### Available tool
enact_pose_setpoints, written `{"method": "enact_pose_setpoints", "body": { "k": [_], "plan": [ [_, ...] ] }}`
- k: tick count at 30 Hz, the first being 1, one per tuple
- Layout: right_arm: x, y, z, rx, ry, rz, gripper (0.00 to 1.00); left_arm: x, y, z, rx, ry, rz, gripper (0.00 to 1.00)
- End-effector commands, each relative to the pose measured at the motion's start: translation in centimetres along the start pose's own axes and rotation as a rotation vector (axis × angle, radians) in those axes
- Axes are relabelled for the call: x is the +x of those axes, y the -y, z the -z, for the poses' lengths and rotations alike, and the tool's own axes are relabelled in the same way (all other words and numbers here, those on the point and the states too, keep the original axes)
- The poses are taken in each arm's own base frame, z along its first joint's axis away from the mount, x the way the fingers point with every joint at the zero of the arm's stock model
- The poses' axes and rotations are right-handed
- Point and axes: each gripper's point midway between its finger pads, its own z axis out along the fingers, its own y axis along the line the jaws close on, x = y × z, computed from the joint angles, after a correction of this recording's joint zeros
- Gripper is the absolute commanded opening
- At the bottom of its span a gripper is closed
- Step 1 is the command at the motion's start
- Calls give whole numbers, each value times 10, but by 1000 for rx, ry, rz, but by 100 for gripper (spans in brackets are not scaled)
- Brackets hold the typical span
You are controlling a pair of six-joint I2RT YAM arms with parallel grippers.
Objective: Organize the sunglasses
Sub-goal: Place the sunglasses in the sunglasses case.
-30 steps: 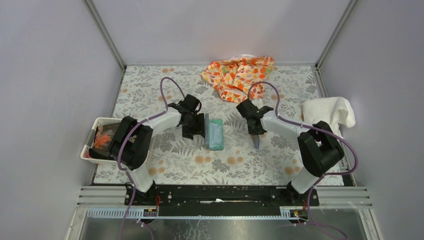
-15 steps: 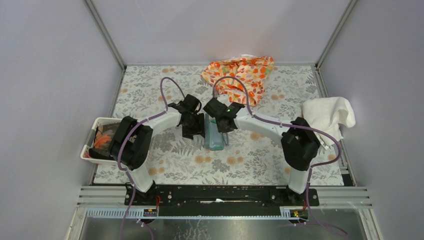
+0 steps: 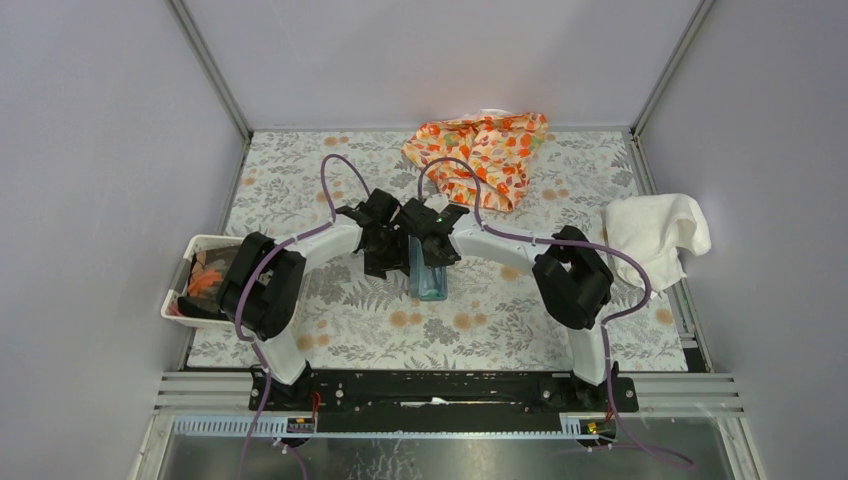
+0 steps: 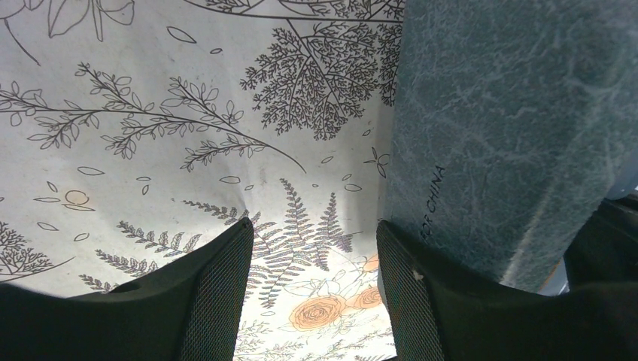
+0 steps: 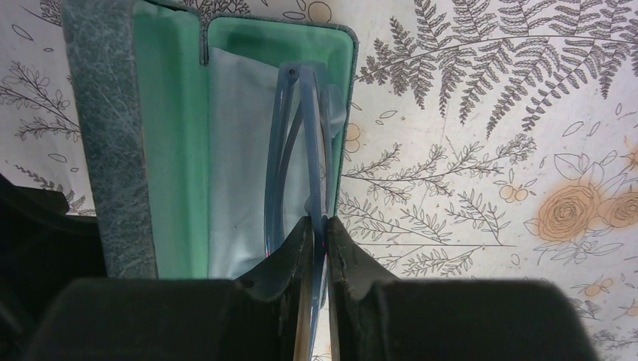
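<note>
The dark grey case lies open mid-table, teal inside, with the light blue cloth in it. My right gripper is shut on the blue-framed sunglasses. It holds them folded, edge-on, over the right side of the case's tray, above the cloth. I cannot tell whether they touch it. In the top view the right gripper sits over the case and hides the sunglasses. My left gripper is open, its right finger against the grey outer wall of the case; it also shows in the top view.
An orange flowered cloth lies at the back centre. A white towel lies at the right edge. A white bin with orange items stands at the left edge. The table has a flowered cover.
My right arm has swung left from the right half of the table to above the open case, carrying the sunglasses. The left arm and the case have not moved.
</note>
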Motion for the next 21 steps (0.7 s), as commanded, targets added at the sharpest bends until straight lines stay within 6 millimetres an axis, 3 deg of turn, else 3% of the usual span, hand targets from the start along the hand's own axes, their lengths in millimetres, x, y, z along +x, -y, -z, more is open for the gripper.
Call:
{"method": "enact_pose_setpoints", "body": {
  "k": [1,14,21],
  "plan": [
    [-4,-9,1,-13,-7,-45,0,1,0,2,-1,16,-32,66],
    [-1,-10,-10,18,-20,-75,0,2,-1,4,0,18,-36,66],
    [-8,-15,5,-50,10,-92,25,3,0,4,1,17,-33,66]
  ]
}}
